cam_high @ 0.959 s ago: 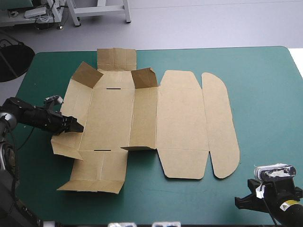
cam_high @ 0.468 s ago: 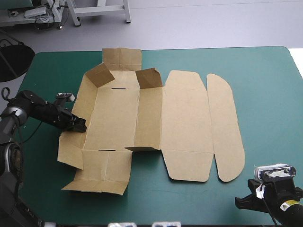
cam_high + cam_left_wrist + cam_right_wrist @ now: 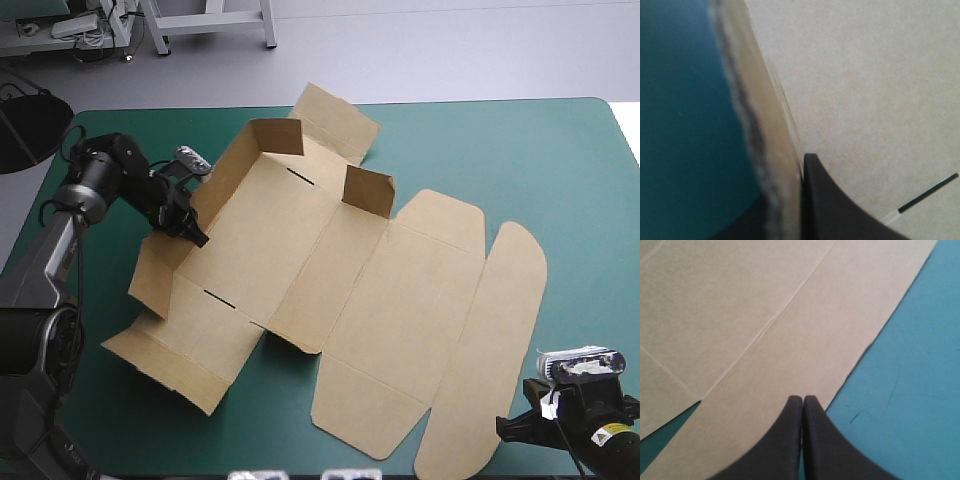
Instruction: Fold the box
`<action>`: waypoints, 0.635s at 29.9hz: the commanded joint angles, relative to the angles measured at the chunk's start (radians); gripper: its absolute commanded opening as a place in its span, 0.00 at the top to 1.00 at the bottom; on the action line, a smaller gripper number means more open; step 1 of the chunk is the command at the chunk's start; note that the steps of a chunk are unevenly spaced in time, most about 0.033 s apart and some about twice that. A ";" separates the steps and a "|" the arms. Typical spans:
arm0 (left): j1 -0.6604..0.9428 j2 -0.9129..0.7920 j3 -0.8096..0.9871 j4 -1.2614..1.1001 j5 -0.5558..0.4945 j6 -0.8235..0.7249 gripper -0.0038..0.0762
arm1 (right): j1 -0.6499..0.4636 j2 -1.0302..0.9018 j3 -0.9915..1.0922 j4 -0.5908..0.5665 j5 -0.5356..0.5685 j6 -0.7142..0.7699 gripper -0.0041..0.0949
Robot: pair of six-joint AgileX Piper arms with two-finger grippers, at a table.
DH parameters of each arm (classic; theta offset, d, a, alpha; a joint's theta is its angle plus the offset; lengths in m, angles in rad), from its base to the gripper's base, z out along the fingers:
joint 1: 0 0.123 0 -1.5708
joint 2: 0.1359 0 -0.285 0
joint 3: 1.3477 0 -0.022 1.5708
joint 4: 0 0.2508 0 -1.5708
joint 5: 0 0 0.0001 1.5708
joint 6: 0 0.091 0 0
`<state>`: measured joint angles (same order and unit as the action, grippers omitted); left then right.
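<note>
Folding well means turning the whole box around: our left end effector (image 3: 190, 228) clamps the left wall of the brown box (image 3: 330, 270), spread across the desk (image 3: 560, 180); our right end effector (image 3: 803, 399) sits pinched together, empty.

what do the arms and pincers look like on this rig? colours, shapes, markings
The left pincer and right pincer match: two broad black fingers shaped like curved fins, tapering to a point. The left arm is black with round joints and a grey lower link. The right arm is black with a small yellow label.
</note>
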<state>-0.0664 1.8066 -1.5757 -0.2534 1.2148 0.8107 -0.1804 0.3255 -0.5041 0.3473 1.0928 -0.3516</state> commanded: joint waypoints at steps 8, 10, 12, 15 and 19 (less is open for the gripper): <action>-0.318 -0.048 -0.183 0.354 -0.210 0.023 0.96 | 0.000 0.009 -0.026 0.017 -0.040 -0.011 0.97; -0.360 -0.048 -0.187 0.387 -0.273 0.023 0.96 | 0.000 0.009 -0.026 0.017 -0.040 -0.011 0.97; -0.403 -0.048 -0.187 0.426 -0.328 0.023 0.96 | 0.000 0.009 -0.026 0.017 -0.040 -0.011 0.97; -0.457 -0.048 -0.187 0.482 -0.379 0.023 0.96 | 0.000 0.009 -0.026 0.017 -0.040 -0.011 0.97; -0.525 -0.048 -0.187 0.588 -0.408 0.020 0.96 | 0.000 0.009 -0.026 0.017 -0.040 -0.011 0.97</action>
<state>-0.5491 1.8066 -1.7270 0.2514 0.8880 0.8372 -0.1804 0.3255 -0.5041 0.3473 1.0969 -0.3516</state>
